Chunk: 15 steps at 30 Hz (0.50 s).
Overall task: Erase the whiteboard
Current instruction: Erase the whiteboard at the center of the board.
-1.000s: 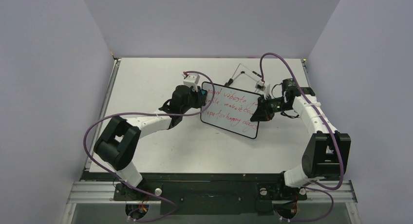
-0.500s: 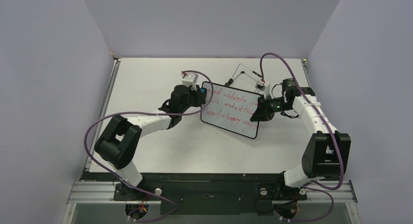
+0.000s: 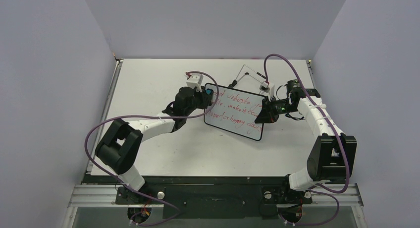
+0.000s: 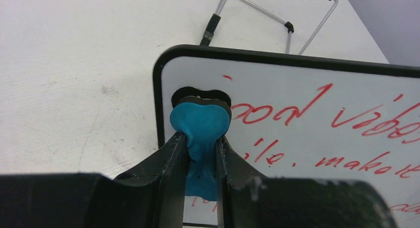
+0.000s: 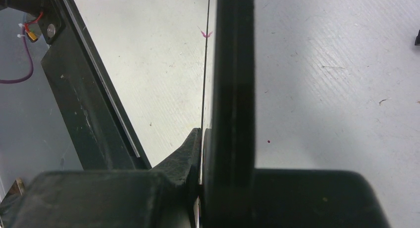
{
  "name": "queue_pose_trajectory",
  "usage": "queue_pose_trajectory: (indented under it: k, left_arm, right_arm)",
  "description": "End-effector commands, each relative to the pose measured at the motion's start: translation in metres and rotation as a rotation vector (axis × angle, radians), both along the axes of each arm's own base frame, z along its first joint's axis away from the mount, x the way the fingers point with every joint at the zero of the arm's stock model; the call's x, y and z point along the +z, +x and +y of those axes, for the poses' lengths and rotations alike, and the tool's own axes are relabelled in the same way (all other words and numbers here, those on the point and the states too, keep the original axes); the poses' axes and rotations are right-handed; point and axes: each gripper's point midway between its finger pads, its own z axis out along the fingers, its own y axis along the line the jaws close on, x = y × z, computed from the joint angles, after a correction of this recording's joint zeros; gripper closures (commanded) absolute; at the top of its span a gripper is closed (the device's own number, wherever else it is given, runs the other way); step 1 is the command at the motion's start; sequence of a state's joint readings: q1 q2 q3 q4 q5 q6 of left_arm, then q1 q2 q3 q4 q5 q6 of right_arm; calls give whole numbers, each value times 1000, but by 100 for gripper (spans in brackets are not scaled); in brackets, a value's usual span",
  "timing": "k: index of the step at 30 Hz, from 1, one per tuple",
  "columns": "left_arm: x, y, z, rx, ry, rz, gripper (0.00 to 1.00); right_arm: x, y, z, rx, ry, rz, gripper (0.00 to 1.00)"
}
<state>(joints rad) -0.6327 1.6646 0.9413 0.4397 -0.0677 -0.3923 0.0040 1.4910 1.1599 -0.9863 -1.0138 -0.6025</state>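
- Top view: the whiteboard is held up right of the frame's centre over the table, with 3 lines of red handwriting across it.
- The left gripper is at the board's upper-left corner, clamped on a small blue eraser.
- The right gripper is at the board's right edge. A wire easel stand lies just above the board.
- Left wrist view: the 2 fingers are closed narrowly on the eraser's stem. Its rounded head rests on the whiteboard just inside the upper-left corner, beside the first red word. The stand lies at the top of the frame.
- Right wrist view: the whiteboard runs edge-on up the middle of the frame. The right gripper is pinched tight on it, with 1 finger on each face.
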Motion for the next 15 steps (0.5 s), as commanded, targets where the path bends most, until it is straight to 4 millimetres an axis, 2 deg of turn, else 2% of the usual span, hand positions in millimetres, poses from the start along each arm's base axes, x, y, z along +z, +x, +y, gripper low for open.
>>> queue_pose_trajectory:
  k: [1,4,6,8,11,15]
  left_arm:
    - [-3,17,21,93,-40,-18,100]
    - [-22,4,18,70,-39,9,100]
    - [-21,-4,8,41,-41,-2,100]
    - [-14,-7,-1,19,-47,-19,100]
    - [7,-1,-9,8,-68,-52,100]
    - [32,14,-7,29,-74,-85,100]
  right_arm:
    - [3,-5,8,82,-4,-36,100]
    - [3,-6,8,85,-4,-35,100]
    - [3,-6,8,85,-4,-35,100]
    - [3,-5,8,85,-4,-34,100]
    - [2,-6,8,85,-6,-32,100]
    - [2,-6,8,85,-7,-35,100]
